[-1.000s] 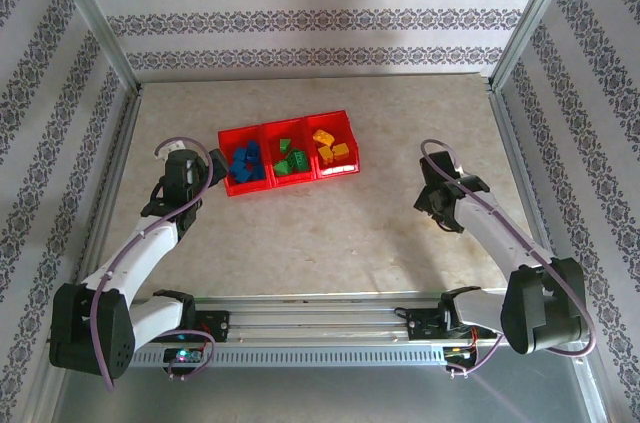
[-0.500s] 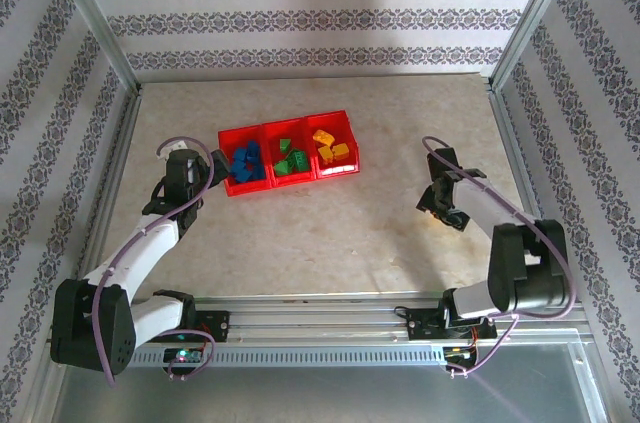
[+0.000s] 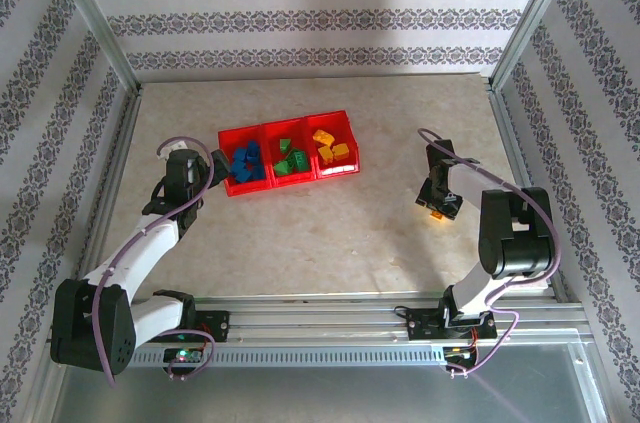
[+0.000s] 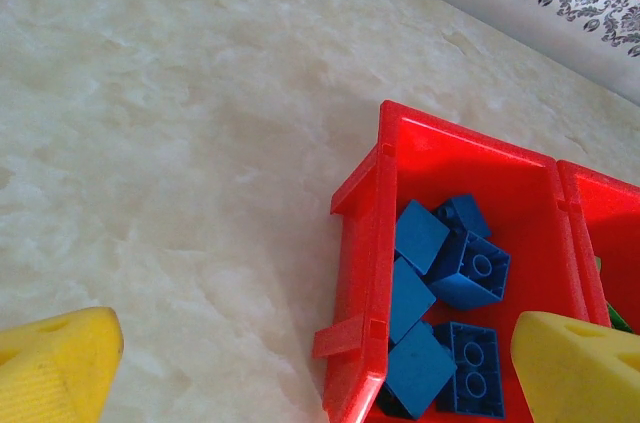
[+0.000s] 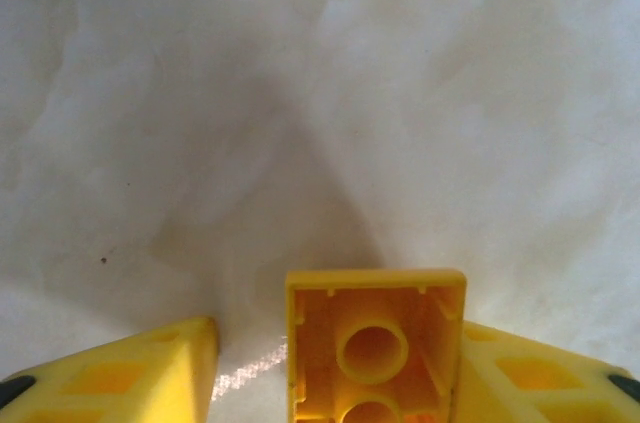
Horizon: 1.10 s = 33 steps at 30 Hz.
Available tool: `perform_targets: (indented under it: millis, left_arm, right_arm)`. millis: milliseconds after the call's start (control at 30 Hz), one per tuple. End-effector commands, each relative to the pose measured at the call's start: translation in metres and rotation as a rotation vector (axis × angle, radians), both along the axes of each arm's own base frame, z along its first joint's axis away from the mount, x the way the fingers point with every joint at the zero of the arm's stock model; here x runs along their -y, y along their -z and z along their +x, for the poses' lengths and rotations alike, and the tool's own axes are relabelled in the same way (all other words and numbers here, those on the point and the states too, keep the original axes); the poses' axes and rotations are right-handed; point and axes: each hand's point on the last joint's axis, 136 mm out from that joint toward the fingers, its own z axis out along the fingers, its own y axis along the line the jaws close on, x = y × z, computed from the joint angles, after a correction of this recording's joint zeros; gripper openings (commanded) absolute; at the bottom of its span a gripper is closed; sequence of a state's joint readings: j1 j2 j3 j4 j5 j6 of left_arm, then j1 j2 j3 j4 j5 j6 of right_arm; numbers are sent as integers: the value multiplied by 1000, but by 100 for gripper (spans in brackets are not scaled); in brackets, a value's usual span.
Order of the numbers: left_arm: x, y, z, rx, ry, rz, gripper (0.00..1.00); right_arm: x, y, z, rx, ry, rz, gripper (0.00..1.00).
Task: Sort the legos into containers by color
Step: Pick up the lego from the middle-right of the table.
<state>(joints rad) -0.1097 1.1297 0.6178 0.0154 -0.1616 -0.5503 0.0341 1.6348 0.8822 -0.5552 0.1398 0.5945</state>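
The red three-compartment tray (image 3: 262, 129) sits left of centre, with blue legos (image 3: 247, 164) in its left bin, green ones (image 3: 290, 158) in the middle and yellow-orange ones (image 3: 331, 148) on the right. My left gripper (image 3: 216, 165) is open at the tray's left end, its yellow fingers (image 4: 55, 363) straddling the red end wall (image 4: 360, 273) beside the blue legos (image 4: 455, 268). My right gripper (image 3: 438, 203) is low on the table at the right. It is open around a yellow lego (image 5: 375, 343) lying studs-down, which touches the right finger (image 5: 540, 373) and leaves a gap to the left finger (image 5: 150, 368).
Bare marble tabletop (image 3: 330, 233) runs between the tray and the right gripper. Patterned walls with metal frame posts (image 3: 100, 33) close off the back and both sides. A metal rail (image 3: 320, 308) runs along the near edge by the arm bases.
The right arm has folded in, its elbow swinging toward the gripper, and the gripper has come down around the yellow lego on the table. The left arm has stayed put.
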Motion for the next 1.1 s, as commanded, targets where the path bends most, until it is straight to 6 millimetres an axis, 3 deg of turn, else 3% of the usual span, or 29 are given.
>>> perform_targets:
  millis: [0,233,500,700,1067]
  left_arm:
    - [-5,-19,6,48,-10,7,100]
    - [-4,-18,7,43,-7,8,100]
    - [-4,-17,6,42,-8,11,100]
    - [-3,-17,7,43,-3,6,100]
    - [-2,-19,5,45,-3,-4,100]
  right_arm:
    - [-3,1,9,12,-9,36,51]
    - [-13,-3,13,30,-26,87,35]
    - [-36,-28,23,88,-110,67,30]
    - [-71,-59,46,178,-195,62,30]
    - [-166,-120,105,343,-388,95,30]
